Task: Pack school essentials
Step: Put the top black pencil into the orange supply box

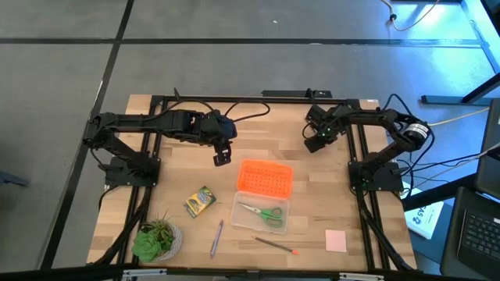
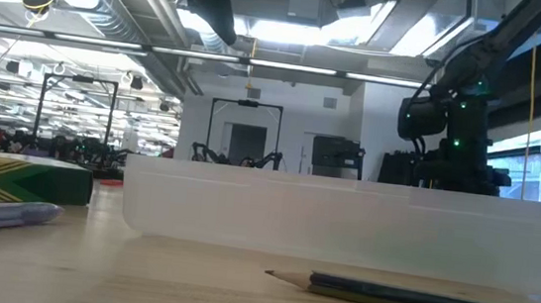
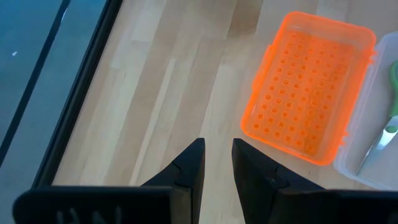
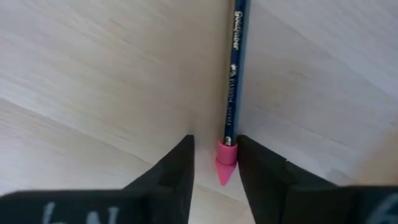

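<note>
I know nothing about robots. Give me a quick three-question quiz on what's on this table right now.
1. True or false: the green-handled scissors lie inside the clear case.
2. Left or right: on which arm's side of the table does the potted plant stand?
3. Count: how many things lie inside the clear case?

Key: 1 true; 2 left; 3 one.
</note>
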Robot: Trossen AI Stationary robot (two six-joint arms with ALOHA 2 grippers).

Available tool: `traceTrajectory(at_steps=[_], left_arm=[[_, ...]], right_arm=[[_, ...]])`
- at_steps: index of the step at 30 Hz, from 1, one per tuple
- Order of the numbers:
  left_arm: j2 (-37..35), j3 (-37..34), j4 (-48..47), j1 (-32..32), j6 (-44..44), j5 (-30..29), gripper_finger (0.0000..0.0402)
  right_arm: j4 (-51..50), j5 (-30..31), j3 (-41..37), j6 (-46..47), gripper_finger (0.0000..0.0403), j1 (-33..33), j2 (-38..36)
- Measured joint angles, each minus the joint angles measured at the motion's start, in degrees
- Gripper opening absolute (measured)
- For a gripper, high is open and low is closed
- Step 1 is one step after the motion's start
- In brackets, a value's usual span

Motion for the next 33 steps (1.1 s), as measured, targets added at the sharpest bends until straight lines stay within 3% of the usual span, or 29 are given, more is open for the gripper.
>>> traceTrajectory(at_steps=[13, 23, 33], left_arm=[[0.02, 0.0, 0.0, 0.0, 0.0, -0.02, 0.0073], [0.02, 0.0, 0.0, 0.01, -0.07, -0.02, 0.0073], [0.02, 0.0, 0.0, 0.01, -0.33, -0.02, 0.0073]], right_arm=[[-0.19, -0.45, 0.26, -1.34, 0.0038, -0.01, 0.17], [-0.77, 0.19, 1.14, -2.59, 0.0037, 1.75, -1.08], [-8.3, 0.58, 9.51, -2.76, 0.0037, 8.18, -1.96]])
